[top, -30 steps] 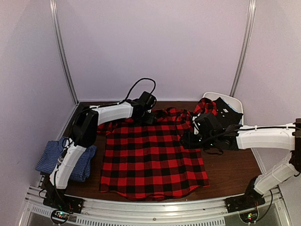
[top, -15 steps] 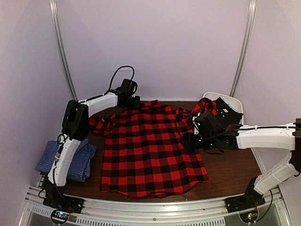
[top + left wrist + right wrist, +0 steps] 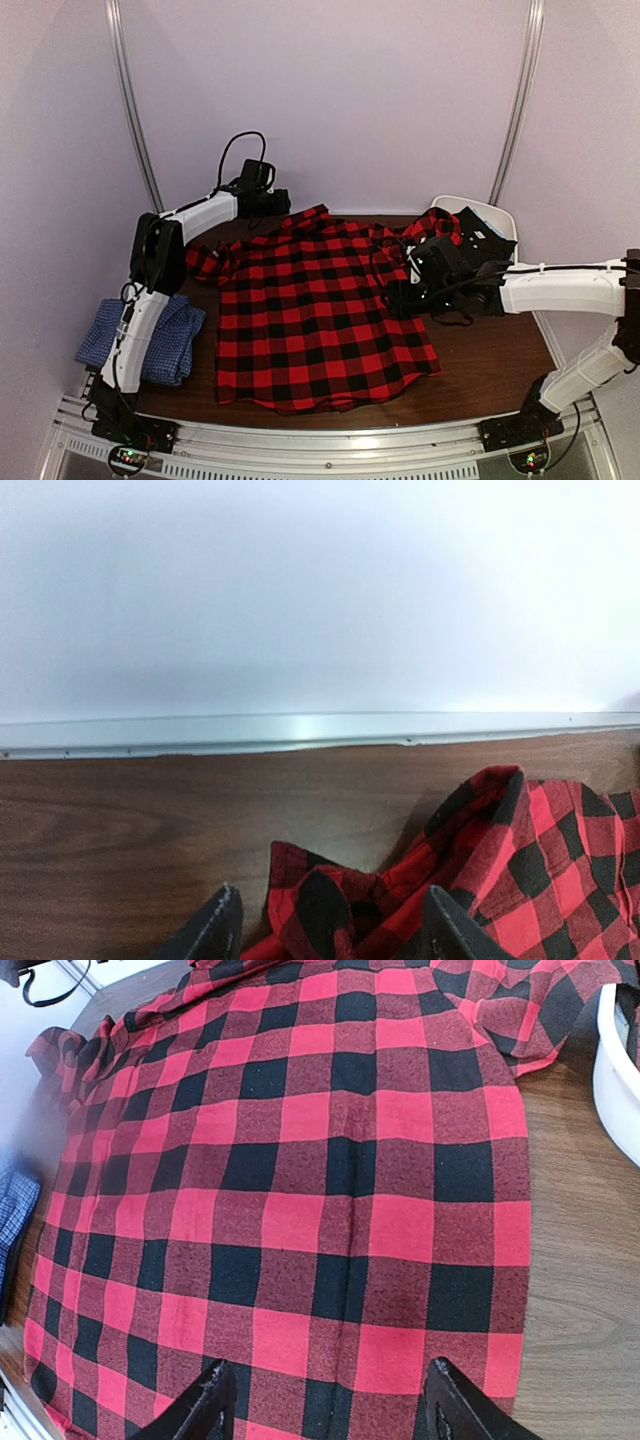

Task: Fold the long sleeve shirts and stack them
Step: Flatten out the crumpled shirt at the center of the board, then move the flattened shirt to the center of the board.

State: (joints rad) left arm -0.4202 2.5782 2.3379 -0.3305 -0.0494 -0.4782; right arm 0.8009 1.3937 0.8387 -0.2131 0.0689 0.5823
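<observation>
Looks like the spreading-out step, with no fold made yet on the plaid shirt [image 3: 325,305]. Lying mostly flat across the middle of the table [image 3: 490,365], hem toward the near edge, collar end toward the far wall. Bold red and black squares, no buttons showing, one sleeve bunched at the far left corner, the other rumpled toward the white tub [image 3: 483,207] on the right. Seemingly folded and parked at the near left, just beside the plaid's left edge: the blue checked shirt [image 3: 150,340]. Left gripper [image 3: 328,928] hovering above the far collar corner, fingers spread, rumpled cloth lying beneath them but not pinched. Right gripper [image 3: 325,1405] hovering over the right half, fingers likewise apart, holding nothing. Probably calls next for smoothing out the bunched sleeves, then taking one side edge and bringing it across the middle.
</observation>
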